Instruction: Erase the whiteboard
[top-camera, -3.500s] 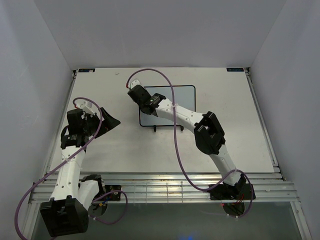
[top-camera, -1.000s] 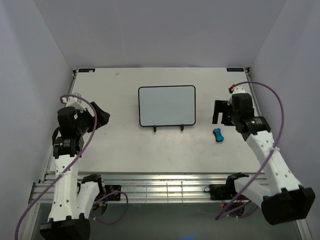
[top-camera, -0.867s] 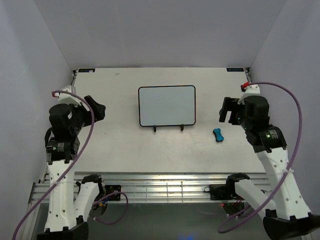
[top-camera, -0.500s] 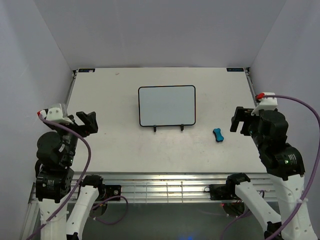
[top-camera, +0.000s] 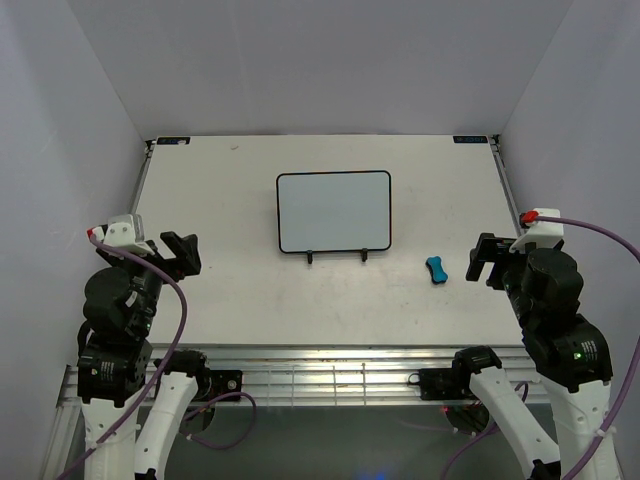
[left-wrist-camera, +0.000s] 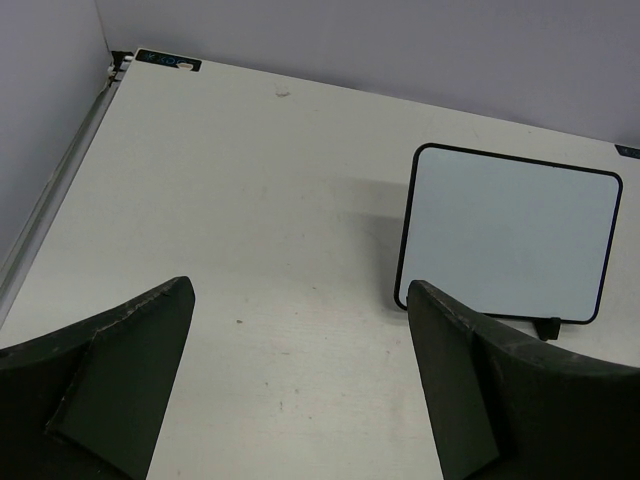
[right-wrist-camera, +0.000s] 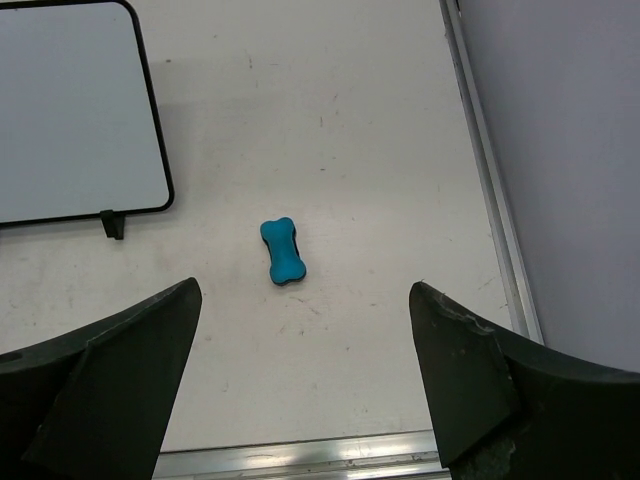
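Note:
The whiteboard stands mid-table on two small black feet, its white face free of marks; it also shows in the left wrist view and the right wrist view. A small blue bone-shaped eraser lies flat on the table to the board's right. My left gripper hangs over the near left of the table, open and holding nothing. My right gripper hovers just right of the eraser, open and holding nothing.
The white table is boxed in by grey walls on three sides. A metal rail runs along the near edge, and another rail lines the table's right side.
The right arm left the whiteboard, swung right and drew back; the eraser now lies on the table. The right arm pulled towards the near edge. The right jaws spread much wider.

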